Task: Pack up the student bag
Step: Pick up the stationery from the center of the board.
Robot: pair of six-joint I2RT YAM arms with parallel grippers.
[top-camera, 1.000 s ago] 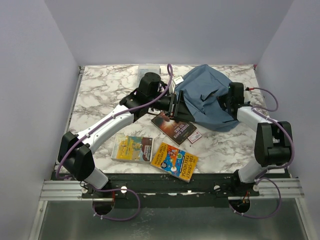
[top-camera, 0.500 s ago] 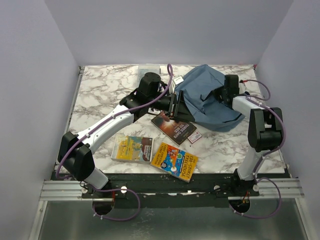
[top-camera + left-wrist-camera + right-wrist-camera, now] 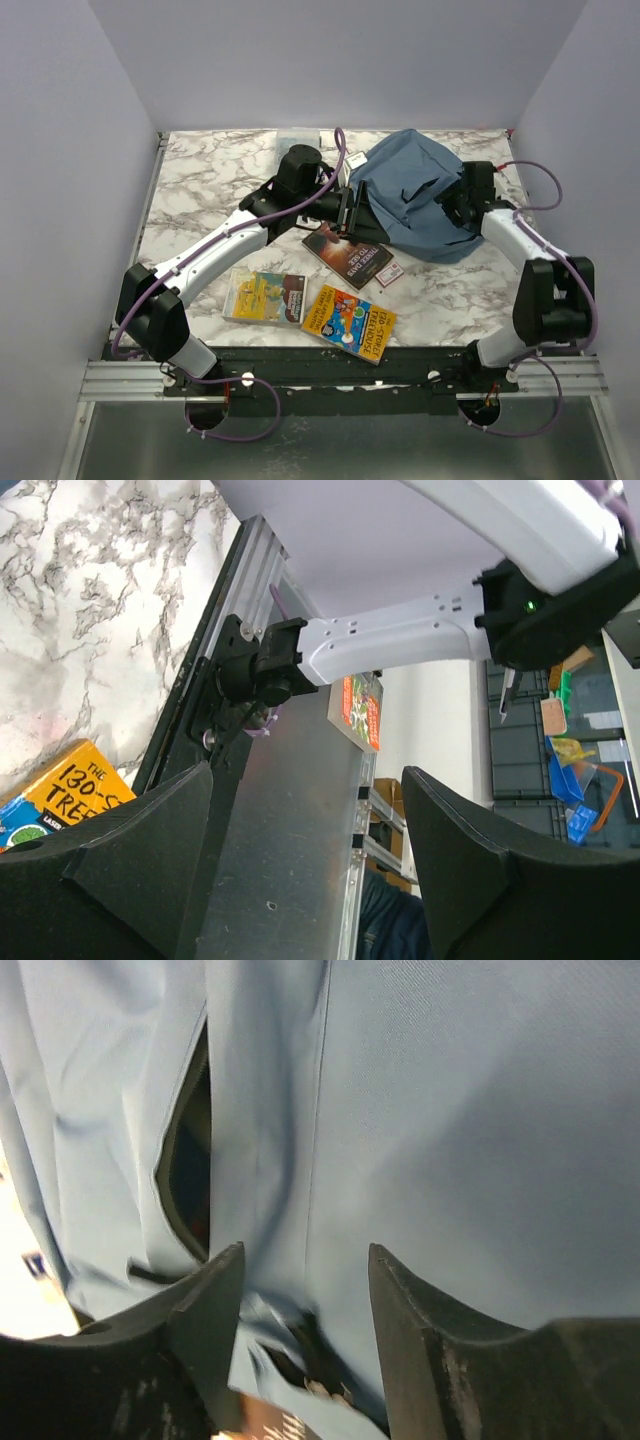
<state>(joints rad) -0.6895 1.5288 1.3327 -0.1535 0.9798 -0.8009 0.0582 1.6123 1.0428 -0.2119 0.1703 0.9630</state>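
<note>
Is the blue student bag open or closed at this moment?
Open, at least partly: the student bag shows a dark gap between its fabric edges in the right wrist view. Its contents cannot be seen.

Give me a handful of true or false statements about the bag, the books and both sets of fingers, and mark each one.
1. The bag lies on the far right part of the table. True.
2. Three books lie outside the bag. True: a dark book, a yellow book and a third book.
3. The left fingers clamp a book. False: they stand apart with nothing between them.
4. The right fingers hover over bare table. False: bag fabric fills the view beyond them.
5. The yellow book rests on the bag. False: it lies on the table near the front edge, apart from the bag.
</note>
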